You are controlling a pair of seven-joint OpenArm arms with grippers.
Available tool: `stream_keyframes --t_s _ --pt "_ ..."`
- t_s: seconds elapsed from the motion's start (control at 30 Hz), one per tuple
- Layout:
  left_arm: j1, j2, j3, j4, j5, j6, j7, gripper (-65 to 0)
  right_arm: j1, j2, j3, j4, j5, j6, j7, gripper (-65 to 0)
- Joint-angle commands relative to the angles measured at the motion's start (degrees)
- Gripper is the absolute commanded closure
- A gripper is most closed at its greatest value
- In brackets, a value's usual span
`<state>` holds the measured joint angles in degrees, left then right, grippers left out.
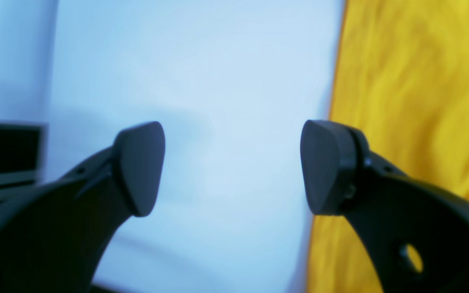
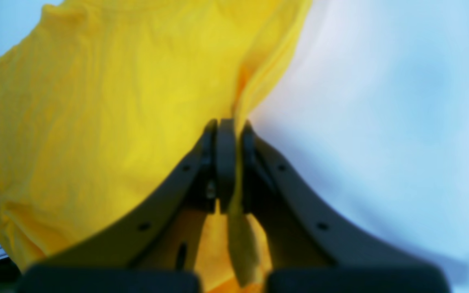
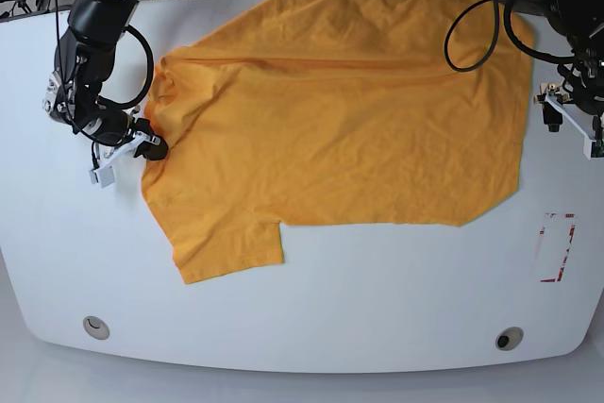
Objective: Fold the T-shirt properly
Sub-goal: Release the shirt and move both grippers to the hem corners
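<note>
The orange-yellow T-shirt (image 3: 340, 120) lies spread on the white table (image 3: 377, 290), one short sleeve (image 3: 226, 247) pointing to the front. My right gripper (image 3: 151, 147) sits at the shirt's left edge in the base view. Seen from the right wrist, that gripper (image 2: 229, 134) is shut, pinching a raised fold of the T-shirt (image 2: 96, 114). My left gripper (image 1: 232, 167) hovers open over bare table, nothing between its fingers, just beside the T-shirt's (image 1: 413, 101) straight edge. In the base view this arm (image 3: 566, 7) stands at the shirt's right side.
A red-outlined rectangle (image 3: 556, 247) is marked on the table at the right. Two round holes (image 3: 94, 327) (image 3: 510, 338) sit near the front edge. Cables (image 3: 472, 35) loop over the shirt's far right corner. A dark flat object (image 1: 6, 150) shows beyond the table's edge.
</note>
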<state>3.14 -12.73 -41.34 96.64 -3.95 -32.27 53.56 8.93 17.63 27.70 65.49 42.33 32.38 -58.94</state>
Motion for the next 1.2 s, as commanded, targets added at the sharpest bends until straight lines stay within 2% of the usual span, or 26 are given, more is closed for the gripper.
stream_keyframes --t_s 0.0,0.23,0.43,0.63,0.77,0.93,1.07,1.17 --pt "-3.1 -0.9 -0.2 -2.8 -0.1 0.1 -0.9 -49.2 1.4 1.2 0.2 1.0 1.2 0.4 0.8 -0.5" --pt "-13.3 -0.8 0.1 -15.5 -0.1 0.1 -0.9 -49.4 1.4 1.2 0.2 1.2 1.2 0.4 0.7 0.0" --pt "-18.6 -0.8 0.2 -25.3 -0.1 0.1 -1.0 -58.2 1.3 1.2 0.2 1.2 1.2 0.4 0.7 0.0" --pt "-20.1 -0.6 5.3 -29.5 -0.3 0.1 -1.2 -58.1 1.3 1.2 0.2 1.2 1.2 0.4 0.7 0.0" --pt "-20.9 1.3 7.0 -29.7 -1.6 0.1 -1.2 -58.2 1.3 1.2 0.2 1.2 1.3 0.4 0.7 0.0" --pt "-21.4 1.8 11.6 -29.8 -2.8 0.1 -1.2 -58.1 1.3 1.2 0.2 1.3 1.3 0.3 0.7 0.0" --pt "-21.4 3.6 12.4 -30.2 -3.0 0.5 -1.3 -57.8 1.3 1.3 0.2 1.3 1.3 0.3 0.7 0.0" --pt "-23.0 3.7 12.1 -32.5 -2.7 1.5 -2.1 -51.9 1.4 1.3 0.2 1.3 1.3 0.3 0.7 0.0"
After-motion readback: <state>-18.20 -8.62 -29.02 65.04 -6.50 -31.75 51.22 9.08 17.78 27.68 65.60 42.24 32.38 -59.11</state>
